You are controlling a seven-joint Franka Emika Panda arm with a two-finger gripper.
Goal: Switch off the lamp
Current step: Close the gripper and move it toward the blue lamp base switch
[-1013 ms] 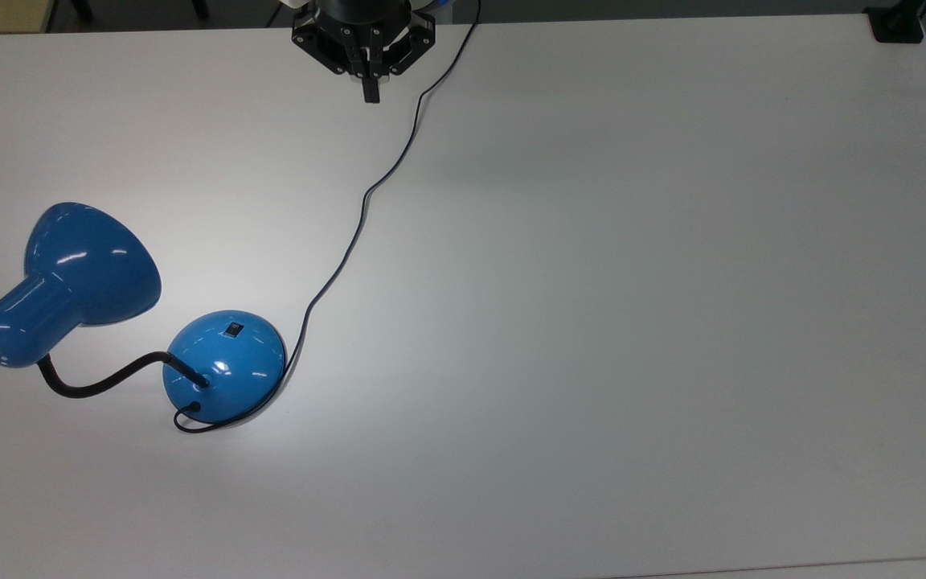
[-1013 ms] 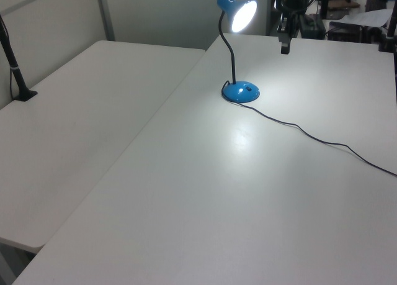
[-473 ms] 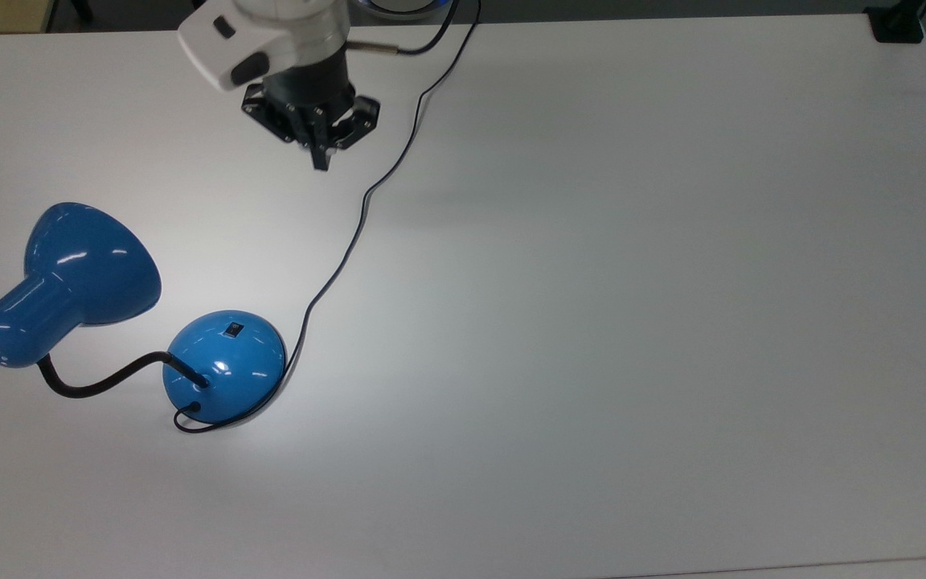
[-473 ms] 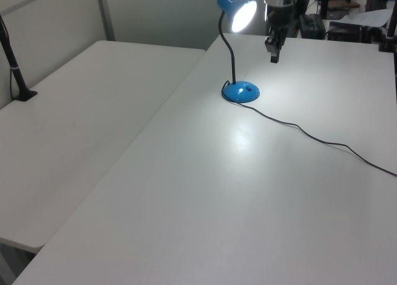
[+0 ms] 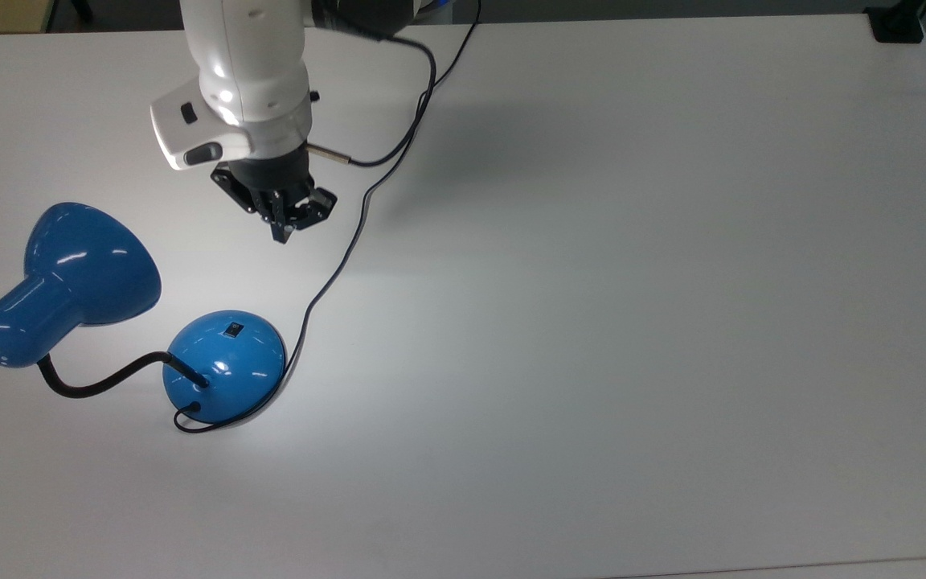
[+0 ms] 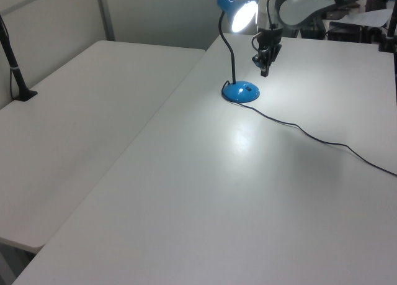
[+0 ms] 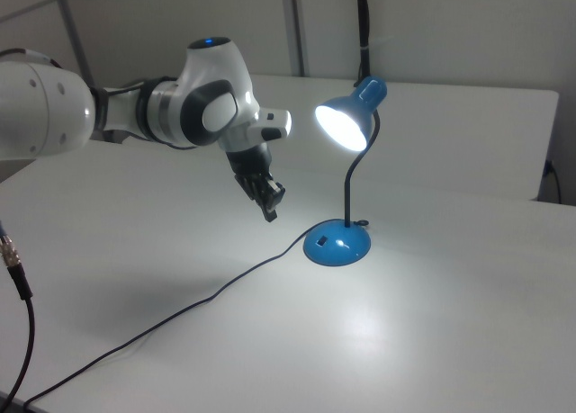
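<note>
**Switch sits below and slightly left of the claw**

While the lamp (image 5: 109, 322) is lit, its round blue base (image 5: 226, 366) rests in the lower left of the top view, with the small black switch (image 5: 233, 328) on the side of the dome that faces the arm. The claw (image 5: 279, 236) hangs above that base in the frame, well apart from it, and the switch lies down and a little to the top view's left of its tip. Its fingers look pressed together into a single point, holding nothing. The black cord (image 5: 350, 241) runs just to the right of the claw.

Seen from the left view, the claw (image 6: 264, 71) hangs in the air at upper centre, higher than the base (image 6: 241, 91) and slightly to its right, beside the glowing shade (image 6: 239, 12).

Turning to the right view, the claw (image 7: 270, 214) points down and rightward at mid-frame, with the base (image 7: 337, 244) lower and to its right. The coming move looks like a descent toward the switch (image 7: 319, 241), which faces the claw.
</note>
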